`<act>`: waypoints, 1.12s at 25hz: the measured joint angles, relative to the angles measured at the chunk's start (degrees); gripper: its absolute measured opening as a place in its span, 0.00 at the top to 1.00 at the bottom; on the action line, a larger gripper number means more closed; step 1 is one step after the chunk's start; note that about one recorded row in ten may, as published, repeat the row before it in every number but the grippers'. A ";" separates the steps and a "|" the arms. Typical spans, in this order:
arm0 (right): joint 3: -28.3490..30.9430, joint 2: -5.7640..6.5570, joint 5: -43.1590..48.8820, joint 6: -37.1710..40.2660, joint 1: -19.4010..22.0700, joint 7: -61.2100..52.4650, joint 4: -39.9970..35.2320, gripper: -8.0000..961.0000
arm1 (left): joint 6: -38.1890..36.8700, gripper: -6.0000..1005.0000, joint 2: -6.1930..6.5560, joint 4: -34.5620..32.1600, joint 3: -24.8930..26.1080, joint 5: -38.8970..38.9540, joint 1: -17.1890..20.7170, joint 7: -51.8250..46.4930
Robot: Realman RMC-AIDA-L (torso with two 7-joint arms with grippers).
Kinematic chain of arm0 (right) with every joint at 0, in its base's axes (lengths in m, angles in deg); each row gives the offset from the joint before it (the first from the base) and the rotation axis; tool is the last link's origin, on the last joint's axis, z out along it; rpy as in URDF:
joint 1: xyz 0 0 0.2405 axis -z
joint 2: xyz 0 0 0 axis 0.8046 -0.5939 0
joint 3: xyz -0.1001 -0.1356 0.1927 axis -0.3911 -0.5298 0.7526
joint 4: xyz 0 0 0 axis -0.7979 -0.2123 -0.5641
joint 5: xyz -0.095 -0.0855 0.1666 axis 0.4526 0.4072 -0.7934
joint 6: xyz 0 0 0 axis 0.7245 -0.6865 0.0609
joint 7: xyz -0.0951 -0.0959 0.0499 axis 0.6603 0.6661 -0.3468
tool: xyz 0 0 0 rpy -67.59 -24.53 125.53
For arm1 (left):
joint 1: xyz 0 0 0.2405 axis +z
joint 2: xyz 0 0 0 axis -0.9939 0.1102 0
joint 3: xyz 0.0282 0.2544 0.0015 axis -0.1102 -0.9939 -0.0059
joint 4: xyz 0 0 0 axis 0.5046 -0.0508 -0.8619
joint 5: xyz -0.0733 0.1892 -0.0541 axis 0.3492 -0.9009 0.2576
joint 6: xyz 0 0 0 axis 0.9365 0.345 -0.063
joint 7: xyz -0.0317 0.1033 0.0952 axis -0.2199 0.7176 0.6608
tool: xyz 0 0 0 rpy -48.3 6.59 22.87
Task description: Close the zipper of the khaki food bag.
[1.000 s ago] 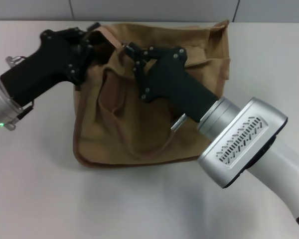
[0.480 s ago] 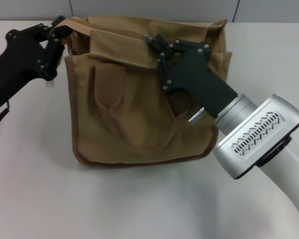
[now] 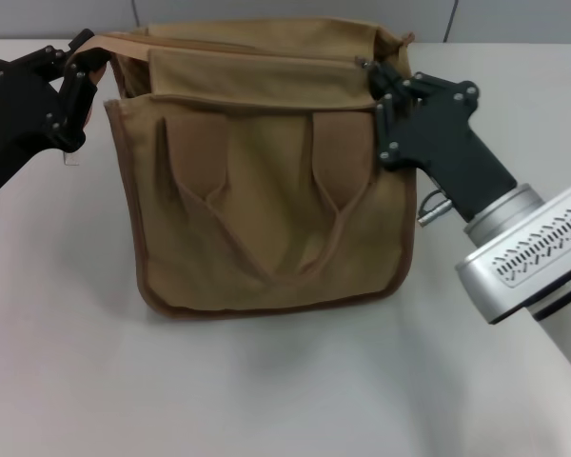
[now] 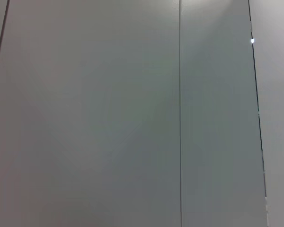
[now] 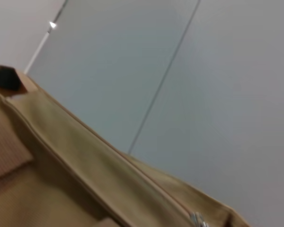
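Head view: khaki food bag standing upright mid-table, front panel and one loop handle turned toward the robot, top panel tipped slightly into sight.

Left gripper at the bag's upper left corner, fingers drawn together, apparently pinching the brown trim there and bracing that end.

Right gripper at the opposite upper corner, fingertips together right at the end of the zipper, seemingly clamped on the small silver pull tab, though the contact itself is partly hidden by the fingers.

Right wrist view: zipper line running across the tan panel as one narrow seam, no gap showing along it, silver pull at the very edge of the picture.

Left wrist view: only grey wall panels, nothing of the bag.

Judged progress: nearly done. Pull sitting at the robot's right end of the track, seam looking shut over all the visible length. Left to do, probably: seat the slider over the last stretch at the corner, which cannot be read from here, then let go with both grippers and leave the bag standing.
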 joint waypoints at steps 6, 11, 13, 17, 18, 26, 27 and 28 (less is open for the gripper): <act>0.98 0.04 -0.16 6.82 2.93 -4.41 -1.98 0.97 | 0.10 0.97 0.02 -0.03 -0.28 0.06 0.10 -0.16; 0.45 0.08 -0.09 12.49 4.52 -12.45 -5.39 0.97 | -0.39 0.94 -0.15 0.29 -0.73 0.03 0.50 2.44; 0.45 0.05 0.00 13.73 5.02 -14.33 -6.12 0.97 | -0.38 0.92 -0.29 0.54 -1.09 0.03 0.61 3.45; 0.60 0.01 0.09 14.85 5.63 -18.23 -6.35 0.80 | 0.12 0.86 -0.16 1.26 -1.28 -0.24 0.51 2.28; 0.53 0.02 0.11 15.02 5.67 -19.22 -6.40 0.76 | 0.06 0.84 -0.08 1.30 -1.31 -0.27 0.54 1.89; 0.28 0.29 5.54 18.33 6.41 -28.16 -7.71 0.41 | -1.02 0.61 0.45 -3.15 -1.82 -1.67 4.28 -7.10; 0.24 0.29 5.88 18.50 6.39 -29.00 -7.92 0.38 | -1.36 0.58 0.52 -4.40 -1.85 -2.16 5.10 -8.23; 0.13 0.29 5.97 18.54 6.35 -29.90 -7.97 0.34 | -1.75 0.55 0.66 -5.66 -1.88 -2.79 5.72 -9.10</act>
